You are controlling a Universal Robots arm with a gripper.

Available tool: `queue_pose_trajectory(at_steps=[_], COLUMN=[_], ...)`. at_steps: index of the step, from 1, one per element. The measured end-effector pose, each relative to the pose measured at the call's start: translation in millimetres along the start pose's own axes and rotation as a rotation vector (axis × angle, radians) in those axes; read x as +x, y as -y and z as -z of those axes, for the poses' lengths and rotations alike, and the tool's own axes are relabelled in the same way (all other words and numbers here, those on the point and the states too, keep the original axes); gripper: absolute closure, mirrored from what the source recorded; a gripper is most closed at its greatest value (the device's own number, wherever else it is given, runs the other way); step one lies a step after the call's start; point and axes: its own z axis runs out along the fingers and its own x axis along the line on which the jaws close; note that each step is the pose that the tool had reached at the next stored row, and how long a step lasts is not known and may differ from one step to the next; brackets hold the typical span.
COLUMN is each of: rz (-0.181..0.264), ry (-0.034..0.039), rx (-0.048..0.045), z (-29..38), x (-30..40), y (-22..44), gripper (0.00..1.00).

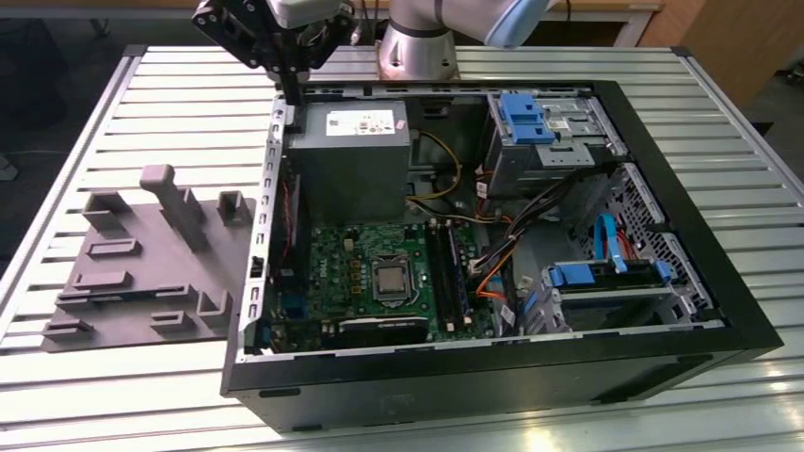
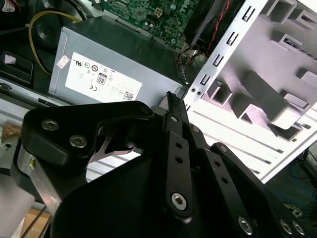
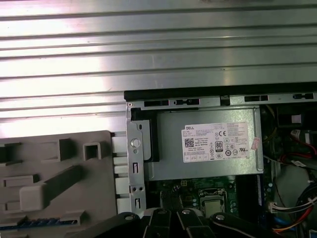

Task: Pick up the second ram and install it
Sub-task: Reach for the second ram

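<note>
Gripper [image 1: 293, 91] hangs right over the power supply's [image 1: 348, 155] corner, jaws pinched together, nothing visible between them. Grey fixture block [image 1: 145, 268] sits beside the PC case [image 1: 503, 377] on the desk [image 1: 164, 89].

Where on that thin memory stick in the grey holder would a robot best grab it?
Probably by its long top edge, near the middle, coming straight down. In the first wrist view the second ram seems to stand on edge in the grey fixture, so only its thin top is free to pinch across.
</note>
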Motion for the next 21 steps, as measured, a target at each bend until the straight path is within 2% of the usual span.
queue_pose_trajectory(at_steps=[21], rz=[0.000], ry=[0.0000], rx=[0.0000], z=[0.4], x=[17.2], y=[1.3], gripper=[0.89])
